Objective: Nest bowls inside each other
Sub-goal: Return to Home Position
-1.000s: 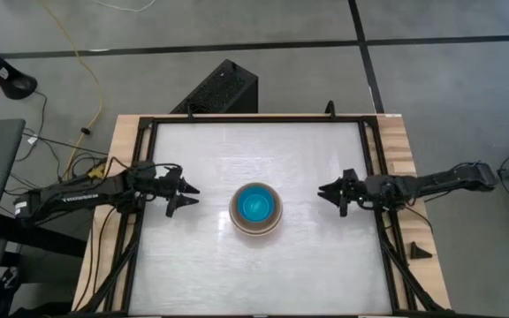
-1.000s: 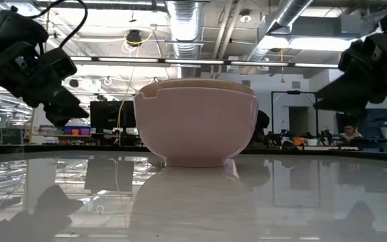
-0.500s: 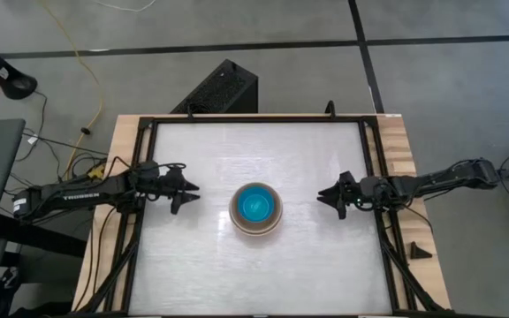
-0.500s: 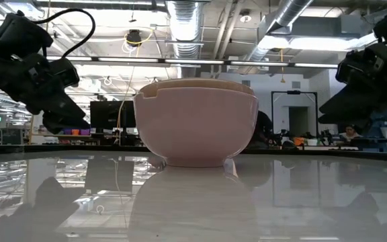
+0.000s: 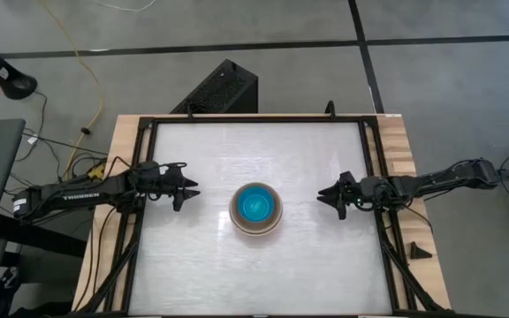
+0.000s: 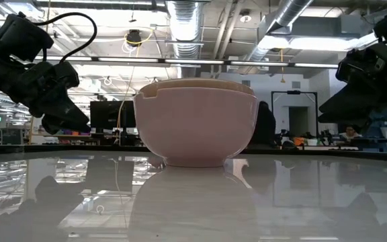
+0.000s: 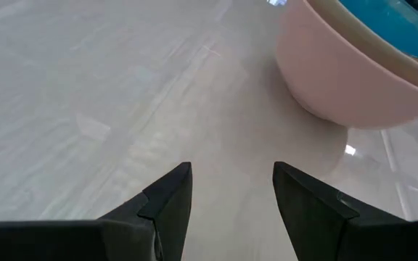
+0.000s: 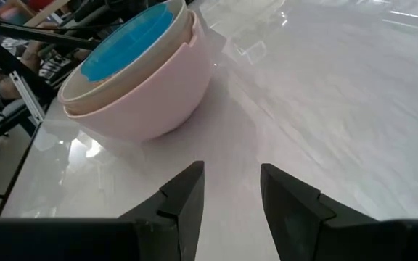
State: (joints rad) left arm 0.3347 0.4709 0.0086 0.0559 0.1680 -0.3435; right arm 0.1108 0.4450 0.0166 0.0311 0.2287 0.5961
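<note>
The bowls stand nested in one stack [image 5: 255, 209] at the table's middle: a salmon-pink outer bowl [image 6: 197, 131] rests by its foot on the table, a beige one [image 8: 140, 58] sits in it, and a blue one [image 5: 256, 204] lies innermost. My left gripper [image 5: 188, 191] hovers open to the stack's left, fingers pointing at it. My right gripper [image 5: 322, 193] hovers open to the stack's right. Both are well clear of the bowls. In the wrist views, bare table shows between the fingers of the left gripper [image 7: 231, 192] and the right gripper [image 8: 231, 190].
A black frame [image 5: 254, 120] runs around the white tabletop. A small black wedge [image 5: 419, 251] lies on the wooden edge at the right. A black box [image 5: 219, 88] stands on the floor beyond the far edge. Bare tabletop [image 5: 254, 274] lies on the near side of the stack.
My left gripper has turned at the wrist, its fingers swinging from slanting toward the near edge to pointing at the stack. My right gripper has tipped slightly. The bowls have stayed still.
</note>
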